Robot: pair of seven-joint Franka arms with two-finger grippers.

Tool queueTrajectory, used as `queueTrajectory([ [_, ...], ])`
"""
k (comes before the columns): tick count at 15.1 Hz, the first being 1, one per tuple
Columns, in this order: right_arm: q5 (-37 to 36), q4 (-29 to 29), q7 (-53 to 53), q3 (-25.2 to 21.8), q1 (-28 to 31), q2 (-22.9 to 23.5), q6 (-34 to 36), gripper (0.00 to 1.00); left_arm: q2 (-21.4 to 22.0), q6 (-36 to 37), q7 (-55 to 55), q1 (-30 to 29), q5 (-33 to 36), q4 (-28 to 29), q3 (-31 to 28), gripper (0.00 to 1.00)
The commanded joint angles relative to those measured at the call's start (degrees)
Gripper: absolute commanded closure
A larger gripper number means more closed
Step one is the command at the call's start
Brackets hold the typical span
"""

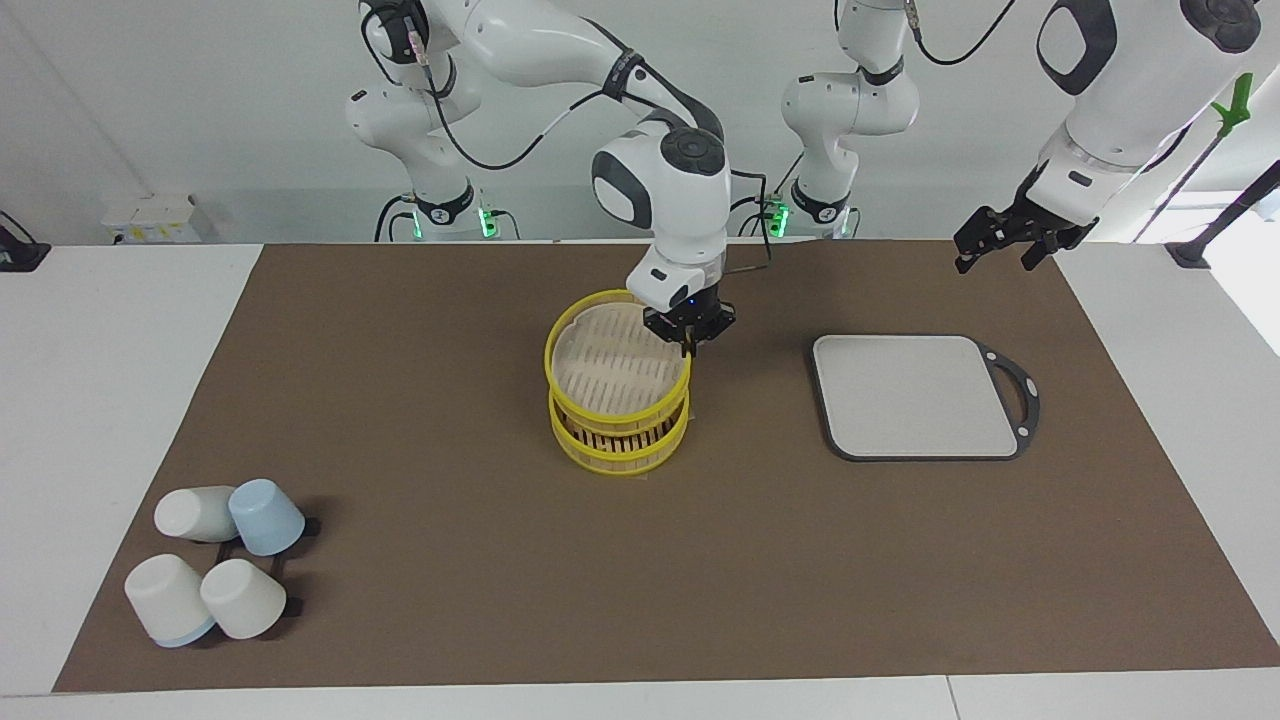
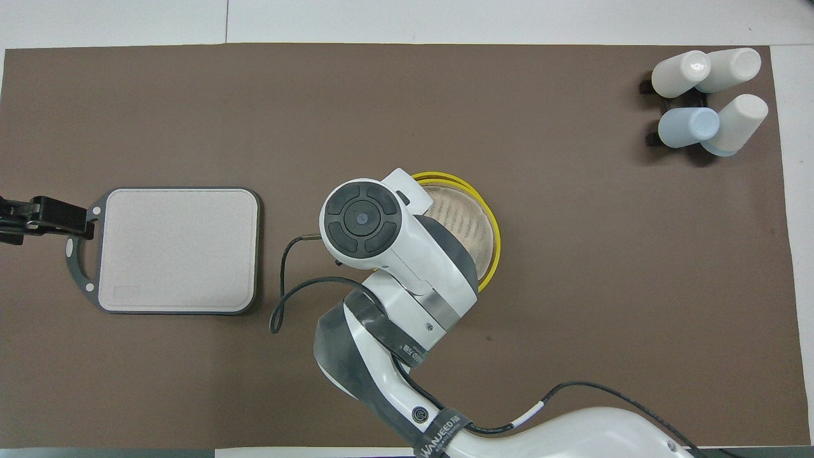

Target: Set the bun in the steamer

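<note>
steamer [image 1: 618, 385]: two stacked round baskets, yellow rims, pale slatted floor, upright mid-mat, top tier open, nothing visible on its floor. bun not visible in either view

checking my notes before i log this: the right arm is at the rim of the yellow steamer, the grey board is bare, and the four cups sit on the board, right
One thing is off. The four cups are not on the grey board; they stand on the brown mat toward the right arm's end of the table, as the facing view shows. The rest holds: the right gripper is at the rim of the yellow steamer, and the board is bare.
</note>
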State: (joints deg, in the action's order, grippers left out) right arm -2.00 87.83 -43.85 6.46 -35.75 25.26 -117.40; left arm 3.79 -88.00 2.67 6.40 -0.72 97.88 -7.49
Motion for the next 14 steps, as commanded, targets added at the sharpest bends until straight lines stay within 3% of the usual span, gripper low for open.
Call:
queueTrajectory([
  [1,-0.9,-1.0,-0.5,-0.3,0.8,0.2,-0.6,1.0,-0.5,2.0,2.3,-1.0,1.6,-1.6,0.9,0.0],
  [5,-4.7,0.4,0.2,-0.2,1.0,0.3,-6.0,1.0,-1.1,3.7,2.3,-0.8,1.3,-4.0,0.9,0.0],
  [9,-3.8,5.0,-1.6,-0.1,1.0,-0.3,-12.9,1.0,-1.7,6.1,2.3,-0.3,0.1,-7.8,0.8,0.0],
  [14,-3.8,7.1,-4.7,0.0,1.0,-1.3,-12.5,1.0,-1.7,5.6,1.6,0.8,-1.2,-7.8,0.7,0.0],
])
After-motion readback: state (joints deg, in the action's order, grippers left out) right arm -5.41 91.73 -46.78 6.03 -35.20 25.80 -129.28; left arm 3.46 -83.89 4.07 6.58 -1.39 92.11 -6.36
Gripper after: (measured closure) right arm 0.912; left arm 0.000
